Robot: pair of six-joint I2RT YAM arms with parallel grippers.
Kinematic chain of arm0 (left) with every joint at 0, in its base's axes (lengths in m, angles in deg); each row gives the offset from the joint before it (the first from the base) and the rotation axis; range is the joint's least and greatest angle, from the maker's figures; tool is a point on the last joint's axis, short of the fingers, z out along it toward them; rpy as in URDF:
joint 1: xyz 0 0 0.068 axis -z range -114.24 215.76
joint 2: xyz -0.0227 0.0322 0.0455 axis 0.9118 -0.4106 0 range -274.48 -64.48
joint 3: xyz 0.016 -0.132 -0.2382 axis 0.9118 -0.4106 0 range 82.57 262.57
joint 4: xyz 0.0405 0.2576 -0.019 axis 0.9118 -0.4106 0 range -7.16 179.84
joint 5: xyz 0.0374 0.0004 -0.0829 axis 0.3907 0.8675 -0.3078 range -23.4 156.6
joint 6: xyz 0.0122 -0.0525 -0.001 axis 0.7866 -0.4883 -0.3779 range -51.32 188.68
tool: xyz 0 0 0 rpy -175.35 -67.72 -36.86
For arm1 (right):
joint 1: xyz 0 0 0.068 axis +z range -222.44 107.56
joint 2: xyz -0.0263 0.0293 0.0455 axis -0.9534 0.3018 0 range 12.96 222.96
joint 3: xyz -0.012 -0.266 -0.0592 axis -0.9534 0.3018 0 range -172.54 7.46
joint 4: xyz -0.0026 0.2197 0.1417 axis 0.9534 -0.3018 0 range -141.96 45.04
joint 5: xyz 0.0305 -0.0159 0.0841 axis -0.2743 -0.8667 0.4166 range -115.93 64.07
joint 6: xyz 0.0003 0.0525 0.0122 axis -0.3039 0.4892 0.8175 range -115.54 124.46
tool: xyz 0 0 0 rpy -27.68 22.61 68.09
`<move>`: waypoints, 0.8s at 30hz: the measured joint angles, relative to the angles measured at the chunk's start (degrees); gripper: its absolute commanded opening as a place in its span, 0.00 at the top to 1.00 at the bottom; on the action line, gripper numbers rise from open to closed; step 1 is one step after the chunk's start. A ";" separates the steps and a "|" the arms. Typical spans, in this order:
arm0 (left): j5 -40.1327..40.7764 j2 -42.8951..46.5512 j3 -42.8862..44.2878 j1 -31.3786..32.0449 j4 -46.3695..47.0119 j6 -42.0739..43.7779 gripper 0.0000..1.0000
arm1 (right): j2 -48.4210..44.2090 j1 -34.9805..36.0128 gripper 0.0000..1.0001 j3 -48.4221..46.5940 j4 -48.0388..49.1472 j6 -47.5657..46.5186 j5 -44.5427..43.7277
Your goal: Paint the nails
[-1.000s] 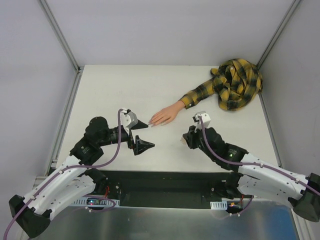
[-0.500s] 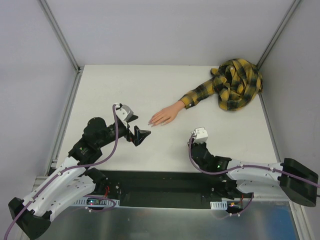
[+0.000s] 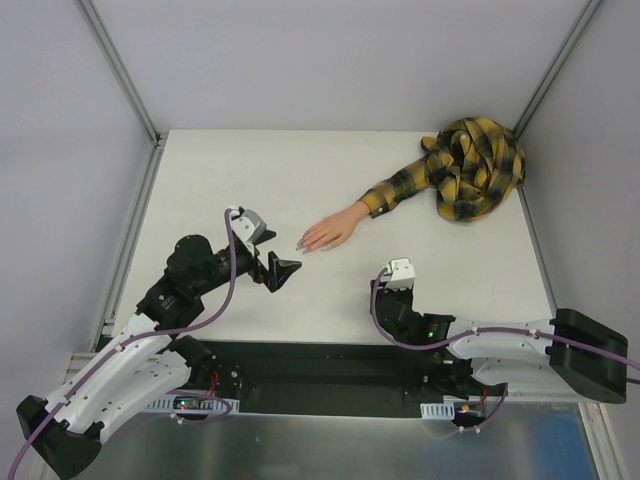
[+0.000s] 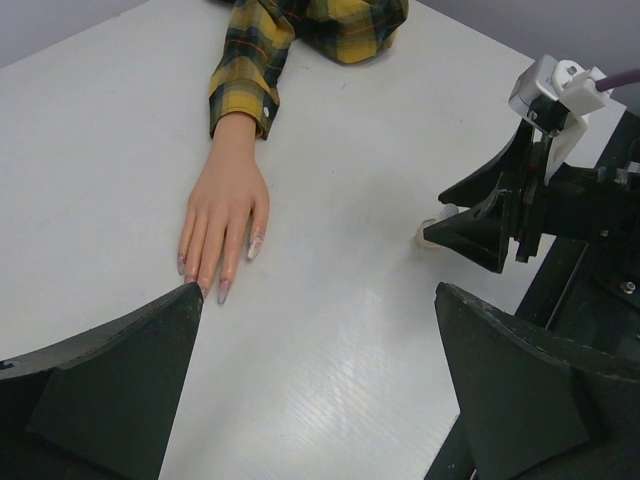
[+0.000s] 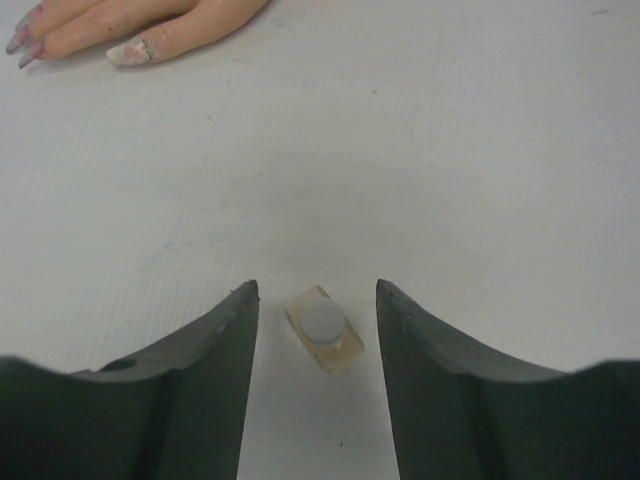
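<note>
The mannequin hand (image 3: 333, 230) lies flat mid-table, its plaid sleeve (image 3: 398, 188) running back right. Its pale lilac-pink nails (image 3: 305, 244) point left; they also show in the left wrist view (image 4: 222, 291) and the right wrist view (image 5: 24, 44). My left gripper (image 3: 279, 268) is open and empty just left of the fingertips, its jaws wide apart (image 4: 318, 295). My right gripper (image 5: 317, 286) is open, low over the table, straddling a small beige bottle (image 5: 324, 326) with a grey cap without touching it. In the top view the right gripper (image 3: 386, 294) hides the bottle.
The rest of the plaid shirt is bundled in a heap (image 3: 474, 166) at the back right corner. Grey walls with metal rails enclose the table on three sides. The right arm's fingers and the bottle (image 4: 438, 213) show in the left wrist view, right of the hand.
My left gripper has drawn back left from the nails and turned. My right arm has pulled back toward the near edge and dropped low around the bottle.
</note>
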 measured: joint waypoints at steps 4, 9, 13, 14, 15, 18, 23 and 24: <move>-0.09 0.00 0.02 0.00 -0.02 0.00 0.01 | -1.46 -2.03 0.32 -7.23 -10.19 1.81 4.72; -0.31 -0.07 0.02 0.00 -0.07 -0.02 0.01 | -4.15 -6.19 0.28 -20.24 -25.24 5.20 11.56; -0.59 -0.61 0.02 0.00 -0.57 -0.07 0.01 | -7.69 -11.85 0.28 -24.94 -31.89 6.51 20.44; -0.68 -0.79 0.02 0.00 -0.76 -0.09 0.01 | -8.66 -12.94 0.28 -25.14 -32.81 6.64 22.69; -0.72 -1.09 0.02 0.00 -1.11 -0.11 0.01 | -9.90 -14.43 0.28 -25.27 -34.16 6.75 25.44; -1.16 -1.88 0.13 0.00 -1.92 -0.35 0.01 | -13.16 -17.92 0.28 -25.35 -36.44 6.86 34.71; -2.47 -3.06 0.79 0.00 -2.12 -0.57 0.01 | -18.93 -23.93 0.28 -25.35 -37.73 6.86 50.82; -2.71 -3.19 0.90 0.00 -2.12 -0.68 0.01 | -19.82 -25.09 0.27 -25.35 -37.70 6.82 52.54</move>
